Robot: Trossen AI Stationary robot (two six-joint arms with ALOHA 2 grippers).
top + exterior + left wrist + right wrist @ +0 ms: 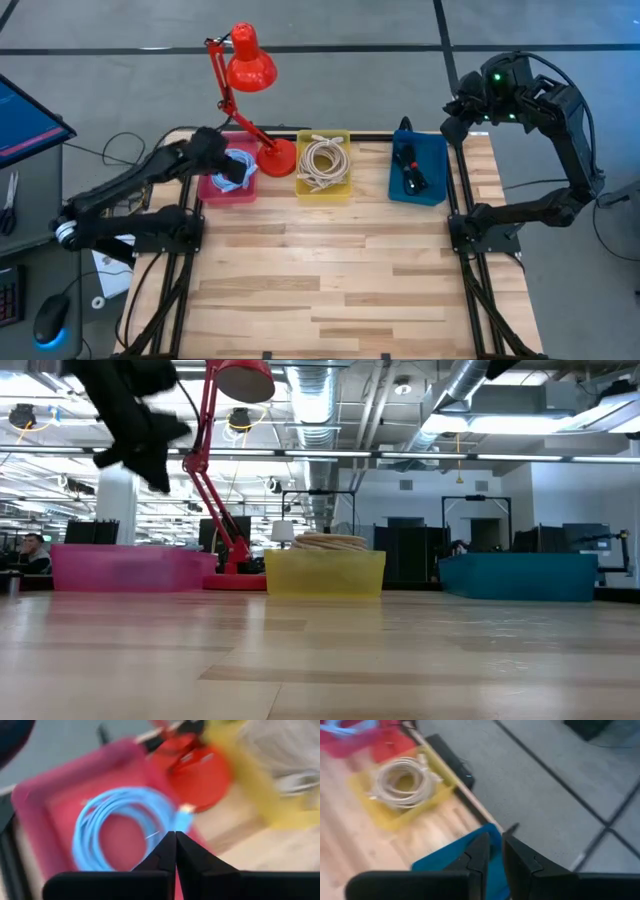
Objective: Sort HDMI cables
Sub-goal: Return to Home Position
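Upper frame, left to right: pink plastic bin (228,197) (light blue coiled cable (238,170) inside), yellow plastic bin (323,192) holding beige coiled cables (323,160), blue plastic bin (418,198).

no readable text, labels, brands or numbers anywhere, bins and cables unmarked

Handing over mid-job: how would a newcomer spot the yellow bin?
Find the red lamp at the far edge of the table. Three bins line up there; the yellow bin is the middle one, beside the lamp's base. It alone holds beige coils.
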